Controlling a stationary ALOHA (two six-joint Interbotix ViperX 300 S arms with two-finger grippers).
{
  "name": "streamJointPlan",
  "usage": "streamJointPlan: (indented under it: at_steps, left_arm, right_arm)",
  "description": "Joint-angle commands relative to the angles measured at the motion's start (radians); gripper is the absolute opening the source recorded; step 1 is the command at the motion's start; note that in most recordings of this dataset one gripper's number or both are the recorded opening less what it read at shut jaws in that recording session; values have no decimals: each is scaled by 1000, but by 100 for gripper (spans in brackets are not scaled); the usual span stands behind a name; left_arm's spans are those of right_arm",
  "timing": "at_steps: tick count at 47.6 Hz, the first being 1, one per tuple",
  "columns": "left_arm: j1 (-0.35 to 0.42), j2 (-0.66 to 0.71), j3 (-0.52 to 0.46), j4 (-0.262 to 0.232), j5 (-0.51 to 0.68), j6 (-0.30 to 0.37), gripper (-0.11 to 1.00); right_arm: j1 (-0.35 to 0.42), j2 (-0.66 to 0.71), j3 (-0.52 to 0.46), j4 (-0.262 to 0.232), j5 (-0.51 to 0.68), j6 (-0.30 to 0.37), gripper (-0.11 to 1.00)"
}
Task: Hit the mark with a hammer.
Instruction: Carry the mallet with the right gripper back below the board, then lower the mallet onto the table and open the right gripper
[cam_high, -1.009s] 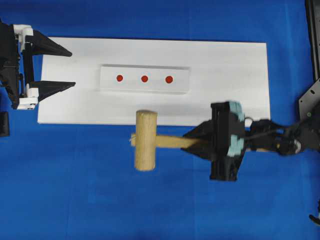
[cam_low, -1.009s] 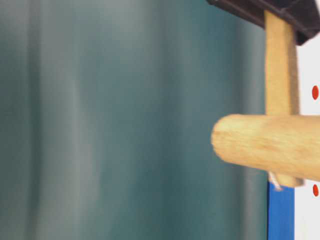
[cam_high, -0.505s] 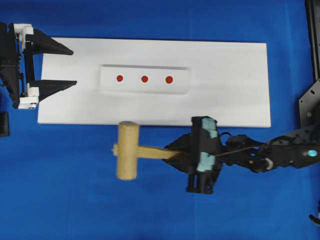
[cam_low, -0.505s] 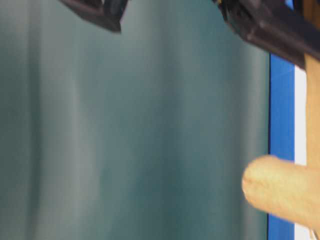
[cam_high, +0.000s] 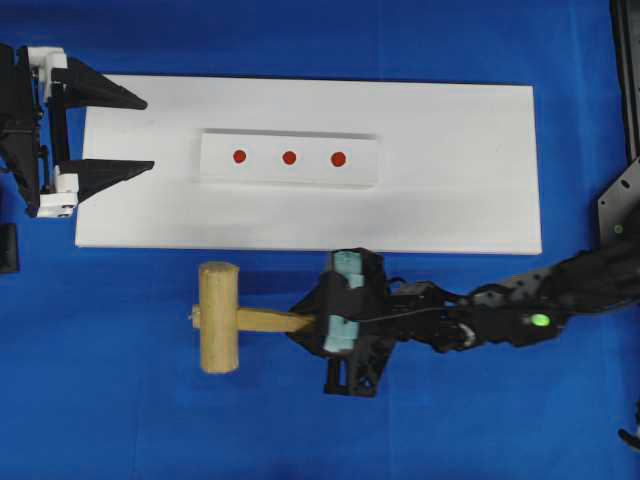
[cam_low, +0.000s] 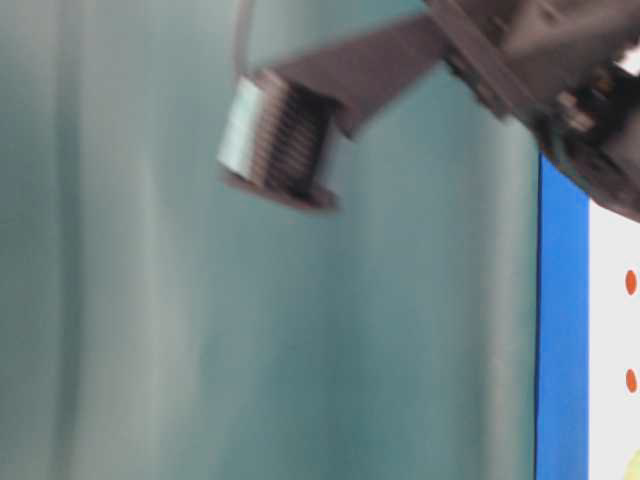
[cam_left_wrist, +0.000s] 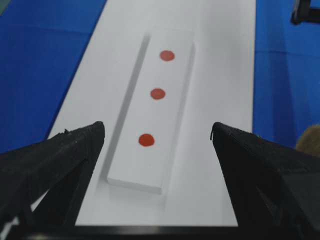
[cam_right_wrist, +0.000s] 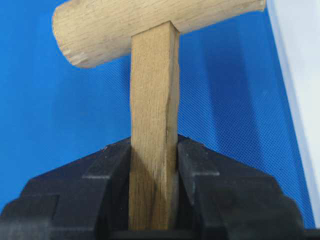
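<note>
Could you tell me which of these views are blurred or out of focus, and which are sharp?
Table-level view: motion-smeared dark arm parts, soft teal backdrop. Left wrist view: black left gripper fingers soft, nearest red dot sharper. Right wrist view: light-brown wooden mallet crisp. Overhead: evenly lit, sharp.

In the table-level view we see the right arm (cam_low: 330, 110) only as a dark smear of motion blur cut by the top and right edges, the hammer (cam_low: 632, 468) is down to a pale sliver at the bottom right corner, and the white block (cam_low: 615, 340) runs off the right edge so only two red dots show. From the right wrist camera, the hammer's head (cam_right_wrist: 150, 25) is clipped by the top edge, its handle's near end disappears between the right gripper (cam_right_wrist: 154, 195) fingers, and the mark is out of view. In the overhead view the left gripper (cam_high: 100, 130) body is cut by the left edge; from the left wrist, its fingers (cam_left_wrist: 55, 165) run out of frame at the near corners.
</note>
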Motion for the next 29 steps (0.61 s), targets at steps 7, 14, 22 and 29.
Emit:
streamJointPlan:
  at_steps: [7,14,22,29]
  left_arm:
    - [2,0,-9,-3,-8,2,86]
    - [3,0,-8,-3,-8,2,86]
    - [3,0,-8,-3,-8,2,86]
    - [3,0,-6,-3,-8,2,86]
  right_arm:
    - [-29,52,-81,-5,40,-2,8]
    - [-31,97,-110,-3,89,-2,8]
    - [-31,115,-120,-5,129,-2,8]
    - [-29,115,-107,-5,169,-2,8]
